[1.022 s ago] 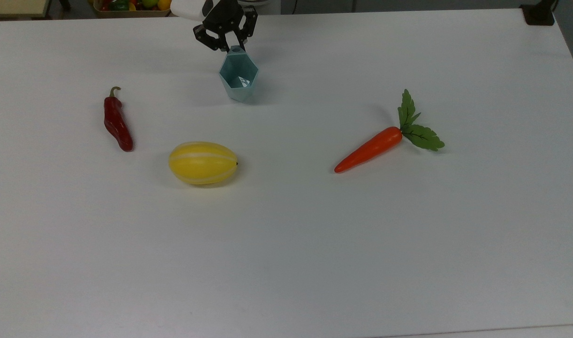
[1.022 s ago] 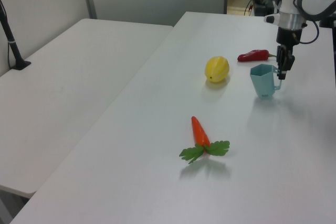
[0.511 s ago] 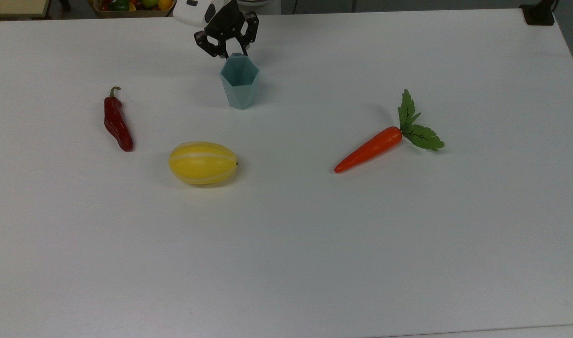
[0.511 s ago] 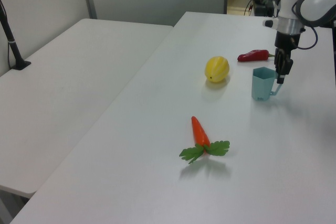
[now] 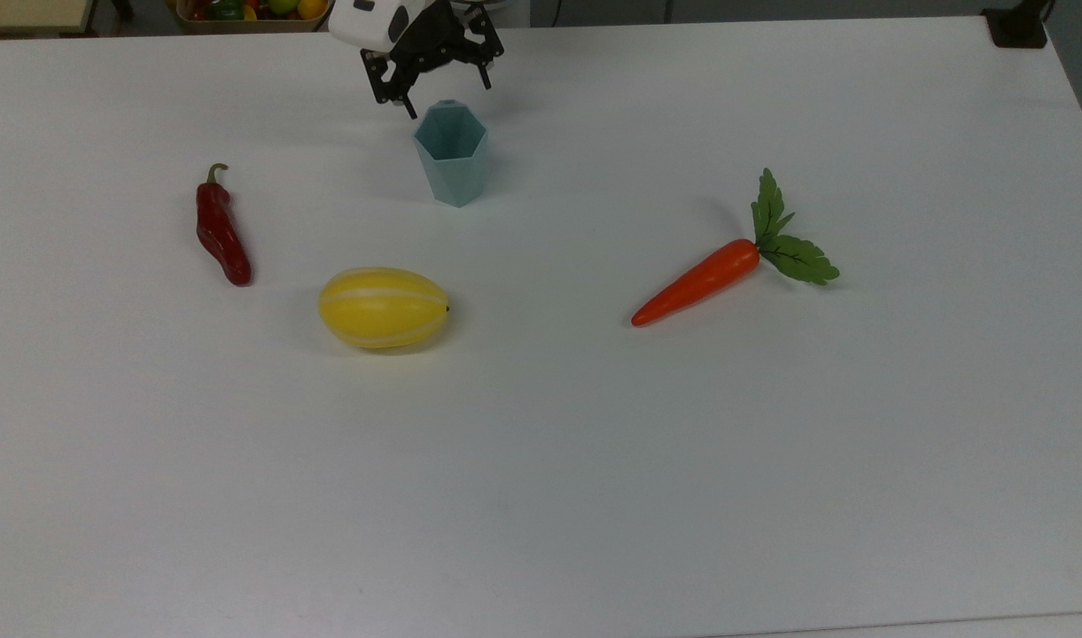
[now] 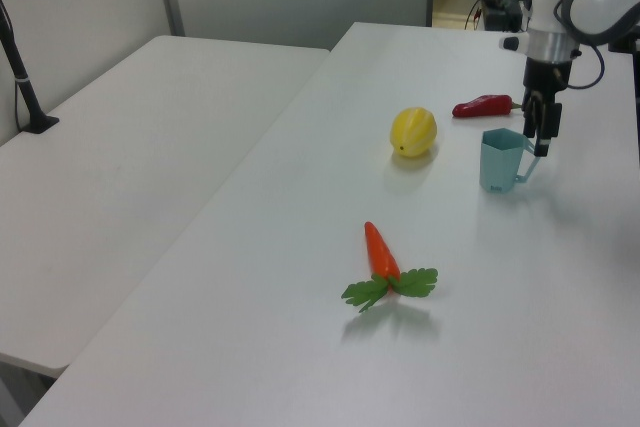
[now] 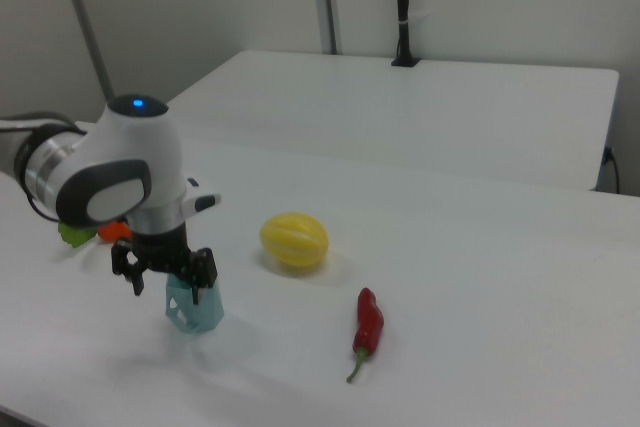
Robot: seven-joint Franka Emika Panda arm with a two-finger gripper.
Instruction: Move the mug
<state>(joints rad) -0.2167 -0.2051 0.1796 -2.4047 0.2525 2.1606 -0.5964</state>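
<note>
One little mug (image 5: 452, 152) stands upright on the white table (image 5: 594, 461) at the far side in the top view, well apart from the yellow melon (image 5: 383, 307) and the red pepper (image 5: 221, 233). The gripper (image 5: 436, 84) hangs just behind its rim with its two fingers spread apart, holding nothing. If the arm dips or swings toward the mug now, a finger could bump the rim or the small handle (it sticks out on the arm's side) and tip the light cup over.

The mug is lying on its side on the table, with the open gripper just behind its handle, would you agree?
Not quite: the mug stands upright on the table, as the left view shows. The rest holds: the gripper is open and sits just behind the handle.
</note>
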